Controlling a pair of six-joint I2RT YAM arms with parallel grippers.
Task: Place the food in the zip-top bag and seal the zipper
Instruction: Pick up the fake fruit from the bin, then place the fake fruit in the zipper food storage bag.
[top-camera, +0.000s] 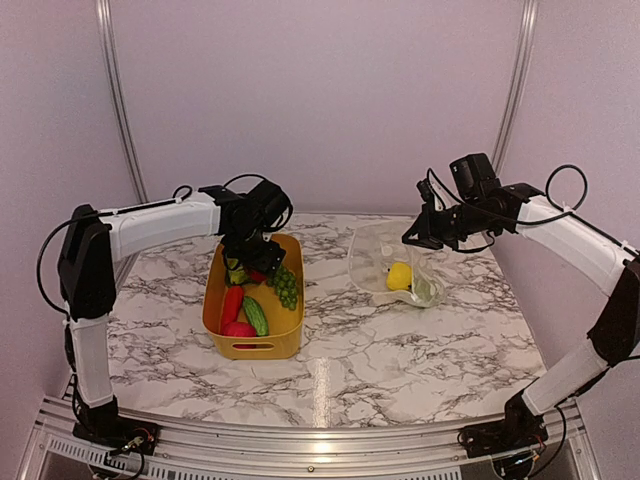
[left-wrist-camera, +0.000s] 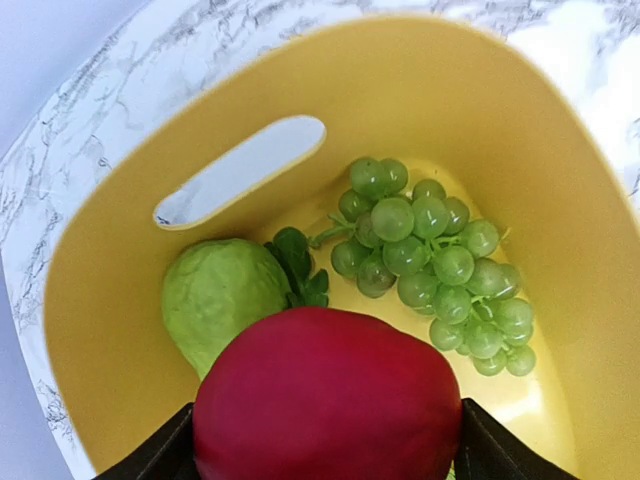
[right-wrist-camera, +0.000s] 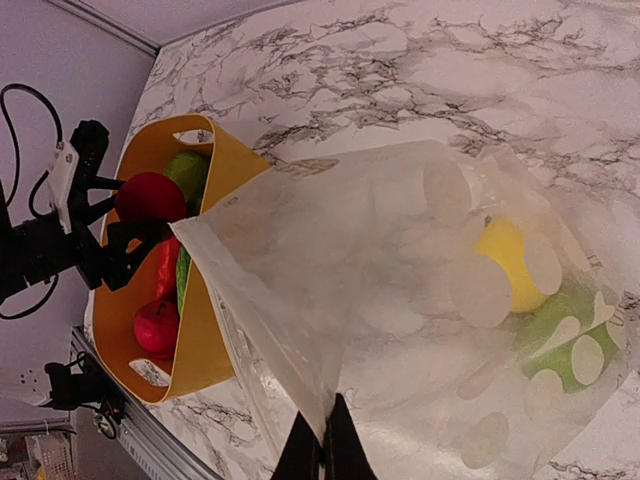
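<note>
My left gripper (top-camera: 250, 266) is inside the far end of the yellow bin (top-camera: 255, 348), shut on a dark red apple-like fruit (left-wrist-camera: 325, 400); its fingertips (left-wrist-camera: 165, 458) press both sides. Below it lie green grapes (left-wrist-camera: 440, 260) and a pale green fruit (left-wrist-camera: 220, 295). My right gripper (top-camera: 412, 238) is shut on the mouth edge of the clear dotted zip-top bag (top-camera: 385, 255), holding that edge up; in the right wrist view the gripper (right-wrist-camera: 322, 450) pinches the edge strip. A yellow lemon (right-wrist-camera: 505, 255) and a green apple (right-wrist-camera: 560, 340) lie in the bag.
The bin also holds a cucumber (top-camera: 256, 315), a long red piece (top-camera: 232, 300) and a red apple (top-camera: 238, 330). It stands left of centre on the marble table (top-camera: 400, 350), close beside the bag. Metal frame posts stand at the back corners.
</note>
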